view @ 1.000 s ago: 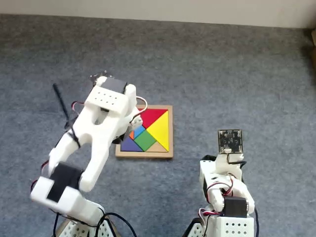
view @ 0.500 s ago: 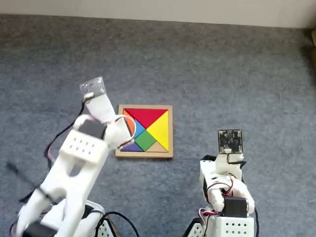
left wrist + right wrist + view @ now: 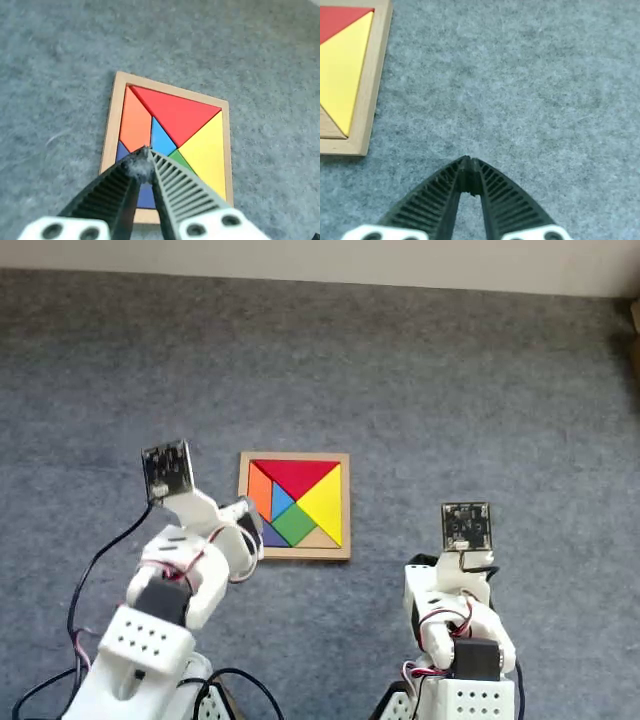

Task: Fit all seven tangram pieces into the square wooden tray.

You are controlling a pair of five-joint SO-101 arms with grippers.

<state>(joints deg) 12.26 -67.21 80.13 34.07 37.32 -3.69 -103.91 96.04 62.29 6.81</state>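
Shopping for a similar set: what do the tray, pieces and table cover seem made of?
Tray: likely bare wood, pale matt rim. Pieces, like the red triangle: probably painted wood, flat opaque colour. Table cover: grey felt or carpet, fuzzy.

red triangle point(image 3: 297, 474), yellow triangle point(image 3: 327, 502), grey carpet point(image 3: 450, 370)

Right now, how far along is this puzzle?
Nearly or fully done. Six coloured pieces lie flat in the tray: red triangle, yellow triangle, orange piece, light blue triangle, green square, dark blue triangle. Nothing in hand: left pincer and right pincer are shut, empty. Possibly left: the pale triangle in one corner is an unpainted seventh piece or a bare gap; I cannot tell.
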